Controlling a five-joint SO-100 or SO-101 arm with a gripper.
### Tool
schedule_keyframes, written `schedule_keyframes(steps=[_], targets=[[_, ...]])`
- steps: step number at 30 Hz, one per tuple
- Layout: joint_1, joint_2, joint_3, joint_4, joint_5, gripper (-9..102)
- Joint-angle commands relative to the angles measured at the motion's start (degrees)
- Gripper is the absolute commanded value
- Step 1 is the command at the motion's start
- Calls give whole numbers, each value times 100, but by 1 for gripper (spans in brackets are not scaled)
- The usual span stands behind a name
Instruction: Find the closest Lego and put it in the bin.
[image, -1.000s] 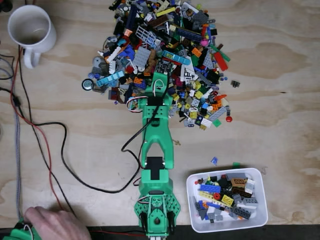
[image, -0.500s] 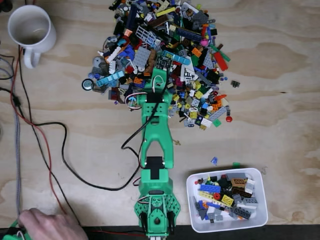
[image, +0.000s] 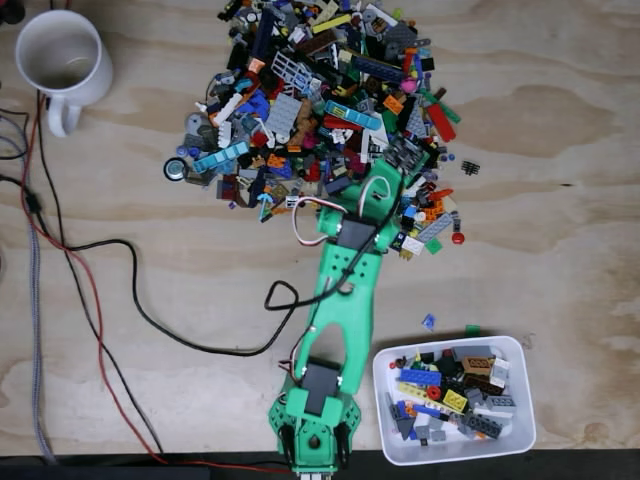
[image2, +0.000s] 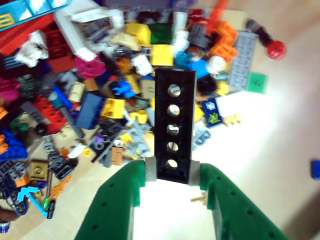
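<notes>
In the wrist view my green gripper is shut on a black flat Lego beam with a row of round holes, gripped at its near end. The beam hangs above the lower right edge of the big heap of mixed Lego pieces. The fixed view shows the green arm leaning up and to the right, with the gripper over the right side of the pile. The white rectangular bin, partly filled with bricks, stands at the lower right, beside the arm's base.
A white mug sits at the top left of the plywood table. Black and red cables trail over the left side. A few stray pieces, one blue, lie just above the bin.
The arm has swung from the pile's middle to its right side, carrying the black beam. The hand at the bottom left has left the view. The black cable has shifted.
</notes>
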Motion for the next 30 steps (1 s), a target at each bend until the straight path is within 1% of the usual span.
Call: schedule_keyframes(steps=[1,4,8,11,13,17,21,23,24,27,30], targets=[[1327,1248,-369,1046,-79,10],[2443,1837,79,1380,-431,10],[3841,2531,1143,1345,-1011,11],[4658,2874,1934,1204,-1292,10],[5168,3050,2347,923,-1441,10],[5889,3217,3067,431,-1828,10],[6311,3331,3586,-97,-2171,9],[6354,3357,3771,-510,-2232,12],[6354,3349,3823,-650,-2241,15],[6284,3357,3867,-1020,-2259,19],[5915,3393,3814,-1406,-2232,22]])
